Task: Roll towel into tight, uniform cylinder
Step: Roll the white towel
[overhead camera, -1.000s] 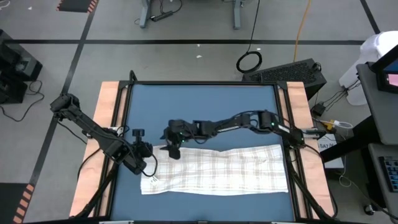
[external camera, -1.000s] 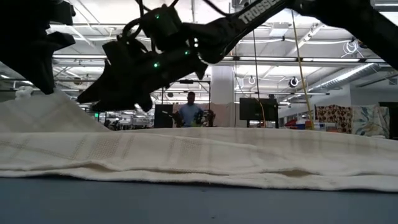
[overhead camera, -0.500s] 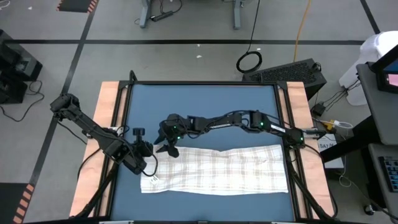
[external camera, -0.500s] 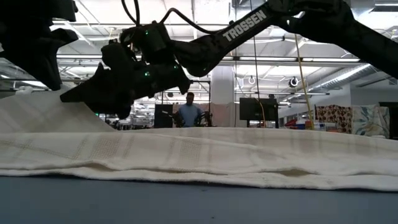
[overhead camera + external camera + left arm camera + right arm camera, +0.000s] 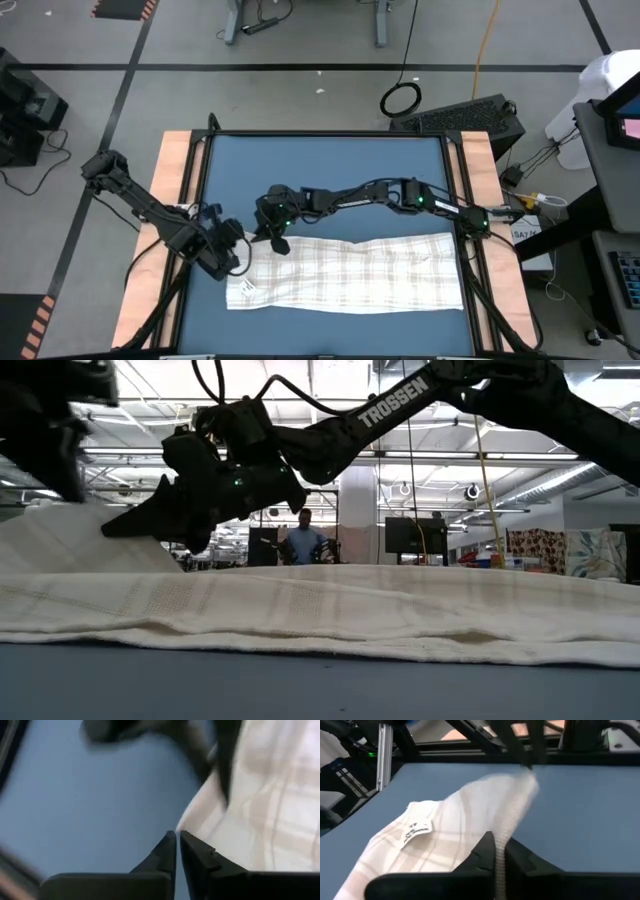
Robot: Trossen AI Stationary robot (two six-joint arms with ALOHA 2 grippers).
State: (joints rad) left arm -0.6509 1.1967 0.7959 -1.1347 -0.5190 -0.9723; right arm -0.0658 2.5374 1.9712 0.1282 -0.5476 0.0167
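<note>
The white checked towel (image 5: 350, 270) lies lengthwise across the near half of the blue mat (image 5: 320, 180). Its far left corner is raised off the mat, and the rest lies flat. My left gripper (image 5: 243, 258) sits at that corner, just starting to open; in the left wrist view the left gripper (image 5: 178, 837) shows only a hairline gap. My right gripper (image 5: 273, 243) reaches in from the right, just beside the left one, and is shut on the towel's far edge. In the low view the towel (image 5: 350, 610) slopes up to the left under both grippers. My left gripper is at the towel's raised far left corner (image 5: 527, 782) with nothing between its fingertips, coming down at it from above. The corner stands as a peak clear of the mat. My right gripper pinches the towel's far edge (image 5: 507, 827) a little to the right of that peak. Its fingers (image 5: 125, 525) come slanting down from the table's right side, along the edge. The edge runs up from these fingers to the peak, lifted off the mat.
A small printed label (image 5: 415, 830) sits near the towel's near left corner. Bare mat lies beyond the towel's far edge. Wooden strips (image 5: 180, 200) and black rails border the mat at left and right. A person (image 5: 305, 542) stands far off in the room.
My right gripper has moved toward the table's left and down to the towel's far edge, then shut on it. My left gripper has stayed in place and rolled about its own axis, the towel's corner still raised.
</note>
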